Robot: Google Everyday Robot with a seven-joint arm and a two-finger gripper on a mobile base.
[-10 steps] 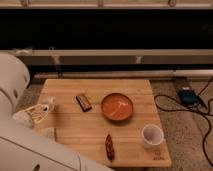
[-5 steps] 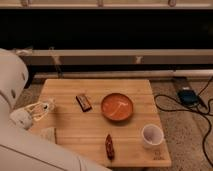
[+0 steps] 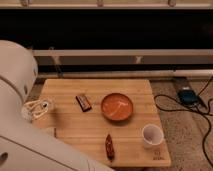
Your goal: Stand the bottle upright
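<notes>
Wooden table w/ gripper at its left edge, items spread across the top.

The gripper [image 3: 37,108] hung over the left edge of the wooden table [image 3: 95,142], the big white arm [image 3: 17,75] filling the left side. The bottle couldn't be made out near it. A small dark snack bar [image 3: 83,102] lay near centre, just left of an orange bowl [image 3: 117,107]. A white cup [image 3: 151,135] stood upright at front right; a reddish-brown packet [image 3: 109,146] lay at the front edge. Black cables & a blue device [image 3: 187,95] sat on the floor, right.

White arm at left, hand [image 3: 36,108] well above the table's left edge
</notes>
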